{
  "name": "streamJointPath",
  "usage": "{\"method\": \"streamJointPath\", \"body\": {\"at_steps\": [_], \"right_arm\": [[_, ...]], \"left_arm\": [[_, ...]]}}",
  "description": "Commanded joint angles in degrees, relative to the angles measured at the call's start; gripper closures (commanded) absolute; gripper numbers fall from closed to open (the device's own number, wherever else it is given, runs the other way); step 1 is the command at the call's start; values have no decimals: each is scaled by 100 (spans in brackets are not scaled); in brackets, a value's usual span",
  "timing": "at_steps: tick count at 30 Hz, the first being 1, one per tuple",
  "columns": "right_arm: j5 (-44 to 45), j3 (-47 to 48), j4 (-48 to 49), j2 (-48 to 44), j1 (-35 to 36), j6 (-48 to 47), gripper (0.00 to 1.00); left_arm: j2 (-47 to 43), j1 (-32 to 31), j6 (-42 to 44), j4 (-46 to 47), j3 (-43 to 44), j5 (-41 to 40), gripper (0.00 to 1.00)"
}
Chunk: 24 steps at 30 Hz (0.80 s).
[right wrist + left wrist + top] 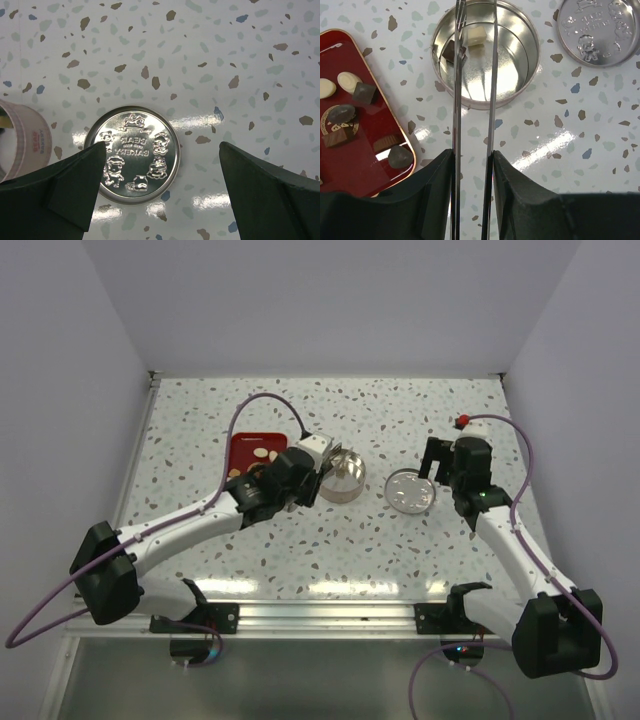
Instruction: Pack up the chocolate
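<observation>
The round silver tin point(520, 75) holds a cream-white cube point(476, 36) and a dark brown piece point(450, 51) of chocolate. Several more chocolates, cream point(349, 81), dark point(400, 156) and brown point(337, 138), lie in the red tray point(365, 175) to its left. My left gripper point(476, 10) reaches over the tin with long thin metal tongs in its black fingers, their arms a little apart and nothing between them. In the top view it point(322, 480) is at the tin's point(345, 480) left rim. My right gripper point(162, 145) is wide open and empty above the tin's embossed lid point(132, 155).
The lid point(411, 490) lies flat on the speckled table right of the tin, also visible in the left wrist view point(597, 30). The red tray point(252, 452) is at the back left. The tin's side point(25, 140) shows at the left edge of the right wrist view.
</observation>
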Motion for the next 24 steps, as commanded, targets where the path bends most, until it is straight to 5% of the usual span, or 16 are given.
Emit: {"method": "streamJointPath", "body": {"at_steps": [1, 16, 24], "right_arm": [[43, 223, 27, -30, 8, 1, 1], [25, 231, 27, -39, -1, 1, 1], [34, 223, 18, -56, 8, 1, 1]], "left_arm": [[-50, -61, -101, 200, 201, -36, 59], [-551, 27, -101, -55, 148, -721, 61], [-1070, 1345, -39, 208, -440, -299, 62]]}}
